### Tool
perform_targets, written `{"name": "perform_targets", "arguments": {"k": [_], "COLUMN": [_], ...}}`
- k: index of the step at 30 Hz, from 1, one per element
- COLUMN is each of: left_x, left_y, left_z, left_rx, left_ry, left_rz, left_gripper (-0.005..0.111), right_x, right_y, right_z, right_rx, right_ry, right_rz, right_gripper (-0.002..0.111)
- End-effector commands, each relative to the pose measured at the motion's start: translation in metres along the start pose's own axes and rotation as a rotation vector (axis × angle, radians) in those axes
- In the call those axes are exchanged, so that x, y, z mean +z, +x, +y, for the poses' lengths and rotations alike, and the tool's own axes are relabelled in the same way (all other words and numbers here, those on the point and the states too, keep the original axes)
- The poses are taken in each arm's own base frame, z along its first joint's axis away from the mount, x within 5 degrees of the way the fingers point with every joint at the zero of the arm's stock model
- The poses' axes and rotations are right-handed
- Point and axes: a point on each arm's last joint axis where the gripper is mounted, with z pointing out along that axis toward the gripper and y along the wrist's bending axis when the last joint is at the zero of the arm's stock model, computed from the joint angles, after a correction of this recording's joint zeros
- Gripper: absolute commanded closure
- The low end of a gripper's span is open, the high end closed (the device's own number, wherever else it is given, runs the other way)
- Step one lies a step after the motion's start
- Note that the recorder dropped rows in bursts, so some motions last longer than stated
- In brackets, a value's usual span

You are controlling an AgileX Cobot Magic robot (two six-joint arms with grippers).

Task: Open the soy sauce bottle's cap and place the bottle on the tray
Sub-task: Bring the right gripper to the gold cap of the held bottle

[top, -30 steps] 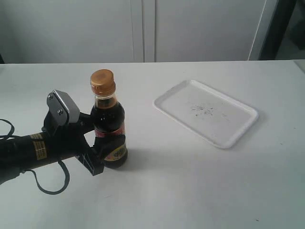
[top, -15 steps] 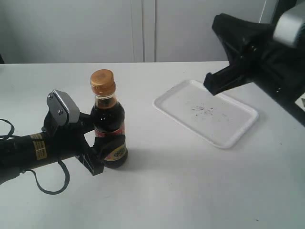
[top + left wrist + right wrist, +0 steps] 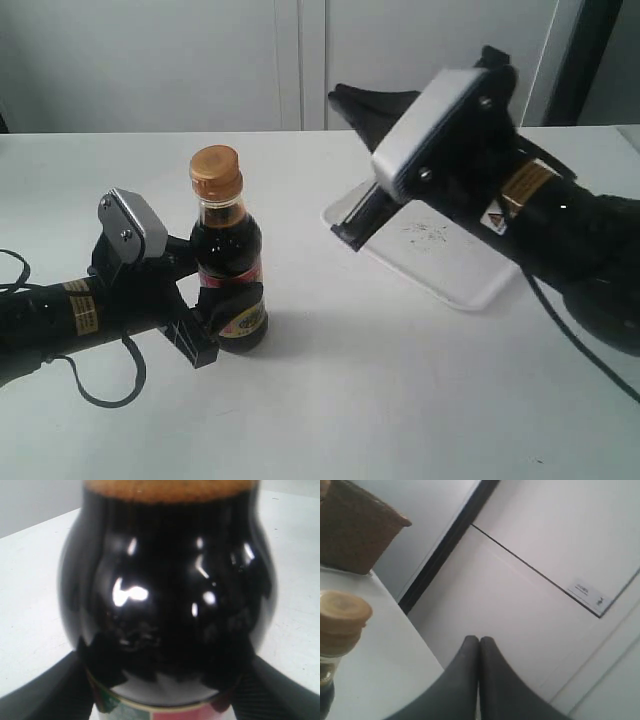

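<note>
A bare lab-like room: plain white table [image 3: 400, 380], blank white wall panels [image 3: 200, 60].

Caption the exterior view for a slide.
Left hand grips dark glass soy bottle; right hand nears its gold cap.

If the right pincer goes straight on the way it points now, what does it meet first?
Probably nothing. The right pincer, shut, points left and slightly up, passing above and behind the cap of the soy sauce bottle. Depth is unclear, so a brush with the cap cannot be excluded.
</note>
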Motion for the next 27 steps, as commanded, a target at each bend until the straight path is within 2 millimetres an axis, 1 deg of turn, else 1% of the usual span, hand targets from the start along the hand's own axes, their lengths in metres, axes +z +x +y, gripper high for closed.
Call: {"name": "perform_targets", "arguments": {"k": [1,2,4,6,9,11,18,21,24,27], "left_x": [0.0,0.0,0.0,0.0,0.0,0.0,0.0,0.0,0.0,0.0], "left_y": [-0.001,-0.001,-0.001,-0.001,-0.001,-0.001,-0.001,-0.001,-0.001,-0.001], "left_z": [-0.003,-0.003,-0.003,-0.003,-0.003,-0.003,-0.003,-0.003,-0.003,-0.003], "left_rx": [0.017,0.017,0.017,0.017,0.017,0.017,0.017,0.017,0.017,0.017], "left_ry": [0.026,0.026,0.026,0.026,0.026,0.026,0.026,0.026,0.026,0.026], "left_rz": [0.002,0.002,0.002,0.002,0.002,0.002,0.002,0.002,0.002,0.002], "left_gripper": [0.106,0.106,0.106,0.106,0.106,0.106,0.106,0.106,0.106,0.106], "right_x": [0.032,0.041,0.052,0.058,0.061,0.061,0.064,0.068,0.072,0.075], "right_y": [0.017,0.024,0.032,0.038,0.043,0.044,0.041,0.042,0.04,0.036], "right_z": [0.007,0.008,0.011,0.015,0.023,0.024,0.033,0.031,0.028,0.03], "right_rx": [-0.144,-0.172,-0.201,-0.217,-0.257,-0.256,-0.281,-0.296,-0.303,-0.303], "right_ry": [-0.09,-0.097,-0.122,-0.153,-0.224,-0.229,-0.263,-0.27,-0.263,-0.262], "right_rz": [0.009,0.014,0.008,0.004,-0.015,-0.01,0.004,0.041,0.04,0.024], "right_gripper": [0.108,0.108,0.108,0.108,0.108,0.108,0.108,0.108,0.108,0.108]}}
